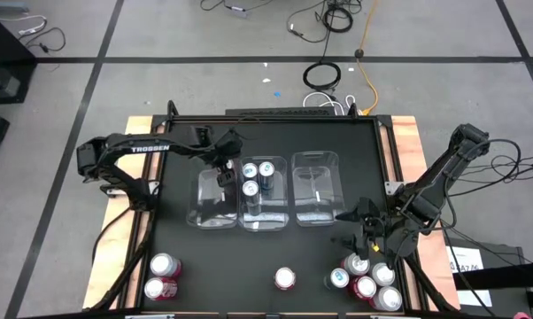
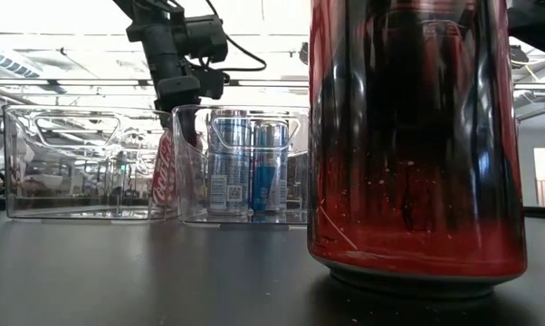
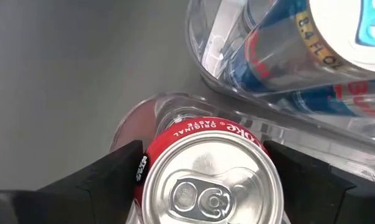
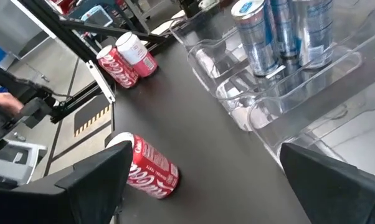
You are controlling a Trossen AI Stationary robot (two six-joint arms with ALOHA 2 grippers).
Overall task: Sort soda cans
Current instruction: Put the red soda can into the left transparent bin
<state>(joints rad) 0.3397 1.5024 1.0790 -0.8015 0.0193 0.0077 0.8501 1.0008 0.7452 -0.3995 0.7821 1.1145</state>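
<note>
black tabletop point(image 1: 266, 257) on a wooden base, grey tiled floor with cables behind. three clear bins point(image 1: 312, 188) in a row mid-table. sorting barely begun: three blue cans point(image 1: 251, 189) upright in the middle bin; red can point(image 3: 206, 180) gripped by the left gripper point(image 1: 223, 168), lowered into the left bin point(image 1: 212, 199). still unsorted: two cans point(image 1: 162, 275) near the left front, one point(image 1: 285, 279) at centre front, a cluster point(image 1: 366, 282) at the right front. right gripper point(image 1: 366, 232) spread wide, empty, above that cluster.
</note>
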